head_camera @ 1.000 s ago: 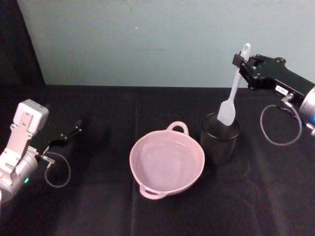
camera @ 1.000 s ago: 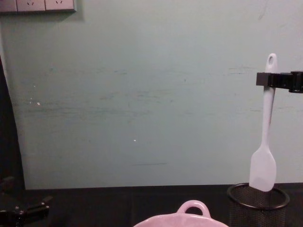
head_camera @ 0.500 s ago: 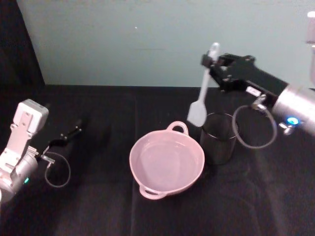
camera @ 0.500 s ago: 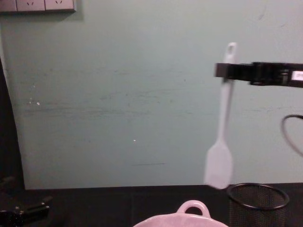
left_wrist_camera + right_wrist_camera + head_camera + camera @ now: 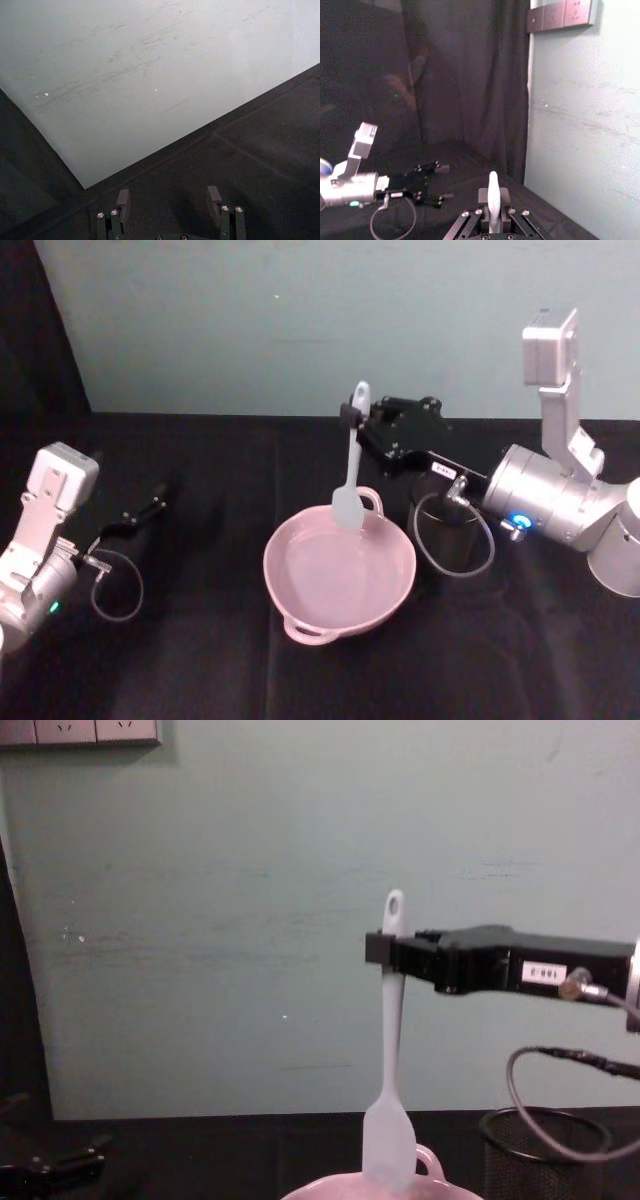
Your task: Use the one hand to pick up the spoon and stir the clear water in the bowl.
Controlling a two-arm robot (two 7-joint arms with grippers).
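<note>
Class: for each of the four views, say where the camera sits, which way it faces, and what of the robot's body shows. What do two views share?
Head view: high, facing down at the table; left gripper parked, right gripper holding the spoon over the bowl.
Chest view: low, facing the wall; right gripper reaches in from the right.
Left wrist view: faces table and wall; its open fingers show.
Right wrist view: faces the left arm; its fingers clamp the spoon.
Shared: head and chest both show the mesh cup.
</note>
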